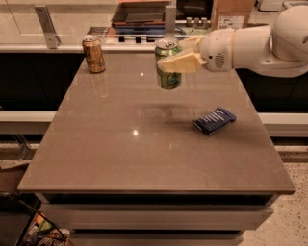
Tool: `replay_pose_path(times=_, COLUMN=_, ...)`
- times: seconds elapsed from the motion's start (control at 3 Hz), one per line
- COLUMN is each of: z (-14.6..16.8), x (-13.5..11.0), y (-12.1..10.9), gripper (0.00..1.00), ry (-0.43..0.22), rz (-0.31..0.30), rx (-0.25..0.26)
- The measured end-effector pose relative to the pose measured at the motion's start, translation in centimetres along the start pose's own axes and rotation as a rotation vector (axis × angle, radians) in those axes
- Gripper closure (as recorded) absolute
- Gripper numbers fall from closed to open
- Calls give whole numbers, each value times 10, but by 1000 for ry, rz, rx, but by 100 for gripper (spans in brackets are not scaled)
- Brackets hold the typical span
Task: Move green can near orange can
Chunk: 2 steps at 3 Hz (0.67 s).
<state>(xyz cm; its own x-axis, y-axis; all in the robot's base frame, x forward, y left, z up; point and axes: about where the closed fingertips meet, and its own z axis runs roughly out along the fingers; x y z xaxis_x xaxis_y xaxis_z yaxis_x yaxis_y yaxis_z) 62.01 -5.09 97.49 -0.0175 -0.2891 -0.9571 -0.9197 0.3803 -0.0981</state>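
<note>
Green can [168,67] is up off the surface [144,158], upright, silver top showing, over the far middle part. Your pincer [176,54] is clamped on it from the right. One cream finger [179,63] lies across the can's front; the other sits behind it near the rim. The white arm [250,41] comes in from the right edge of the view. You get a faint shadow on the surface below the can, so it's not touching down. The orange can [93,54] stands upright near the far left corner of the surface, left of the green can and well apart from it. A blue packet [214,120] lies flat on the surface, nearer the camera and right of the green can, touching nothing. Past the far edge you have a dark tray [142,12] and a cardboard box [230,14] on a counter.
</note>
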Motion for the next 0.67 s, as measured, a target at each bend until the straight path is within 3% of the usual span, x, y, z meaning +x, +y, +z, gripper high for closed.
replay_pose_path(times=0.67, z=75, x=-7, y=-52, gripper=100, ry=-33, rz=13, rx=-62)
